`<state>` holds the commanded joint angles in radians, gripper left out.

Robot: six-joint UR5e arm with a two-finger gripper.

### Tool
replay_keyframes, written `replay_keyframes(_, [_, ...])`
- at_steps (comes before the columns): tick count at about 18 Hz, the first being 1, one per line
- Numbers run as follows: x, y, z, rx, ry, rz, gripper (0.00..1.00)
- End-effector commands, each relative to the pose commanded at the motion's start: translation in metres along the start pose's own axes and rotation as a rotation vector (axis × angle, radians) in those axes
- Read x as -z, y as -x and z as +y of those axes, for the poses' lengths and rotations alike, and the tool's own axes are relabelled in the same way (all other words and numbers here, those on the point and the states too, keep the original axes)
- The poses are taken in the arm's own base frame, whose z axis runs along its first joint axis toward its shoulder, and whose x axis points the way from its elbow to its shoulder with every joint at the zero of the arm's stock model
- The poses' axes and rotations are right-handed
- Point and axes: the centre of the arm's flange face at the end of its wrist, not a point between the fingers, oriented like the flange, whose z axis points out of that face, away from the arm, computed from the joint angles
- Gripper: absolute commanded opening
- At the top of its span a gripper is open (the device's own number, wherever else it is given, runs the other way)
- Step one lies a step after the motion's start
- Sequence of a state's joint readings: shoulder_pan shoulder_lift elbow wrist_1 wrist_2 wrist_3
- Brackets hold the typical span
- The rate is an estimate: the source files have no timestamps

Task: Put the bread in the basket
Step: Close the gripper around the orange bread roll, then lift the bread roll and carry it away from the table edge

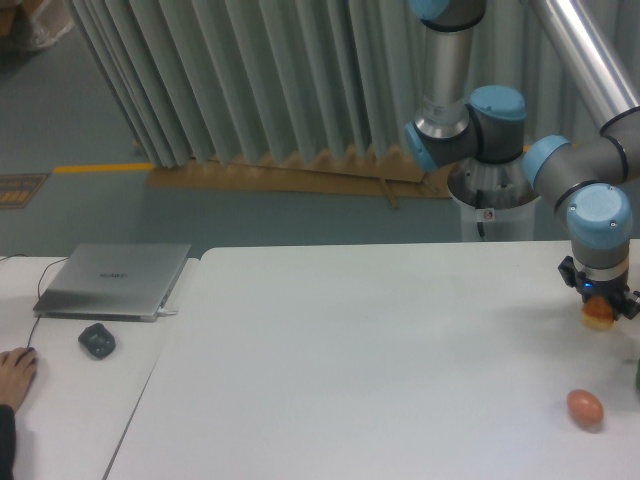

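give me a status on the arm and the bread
Gripper shut on the bread, which is still on the table. Basket not in view. Egg-shaped object sits on the table below, apart.

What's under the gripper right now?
The bread rests on the table below the gripper, clamped between its fingers; only its orange lower part shows, the top is covered. Beneath it is bare white table. No basket is visible.
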<state>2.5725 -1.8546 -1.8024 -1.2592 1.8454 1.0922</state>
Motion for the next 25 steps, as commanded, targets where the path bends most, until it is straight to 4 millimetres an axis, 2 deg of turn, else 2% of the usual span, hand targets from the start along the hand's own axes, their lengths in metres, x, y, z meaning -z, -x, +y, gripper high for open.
replay_keyframes(6, [0.014,-0.003,0.001,-0.006,-0.016,0.021,0.18])
replay_keyframes(9, [0.064,0.003,0.017,0.002,-0.049,0.043,0.17])
replay_keyframes(11, [0.108,0.021,0.025,0.023,-0.084,-0.02,0.17])
replay_keyframes(12, [0.12,0.027,0.03,0.034,-0.097,-0.04,0.16])
replay_keyframes(14, [0.128,0.042,0.046,0.064,-0.109,-0.064,0.15])
replay_keyframes(15, [0.135,0.056,0.058,0.068,-0.13,-0.103,0.14])
replay_keyframes(19, [0.125,0.101,0.104,0.107,-0.165,-0.169,0.14])
replay_keyframes(22, [0.116,0.127,0.121,0.142,-0.245,-0.212,0.14])
replay_keyframes(25, [0.104,0.15,0.14,0.114,-0.246,-0.257,0.14])
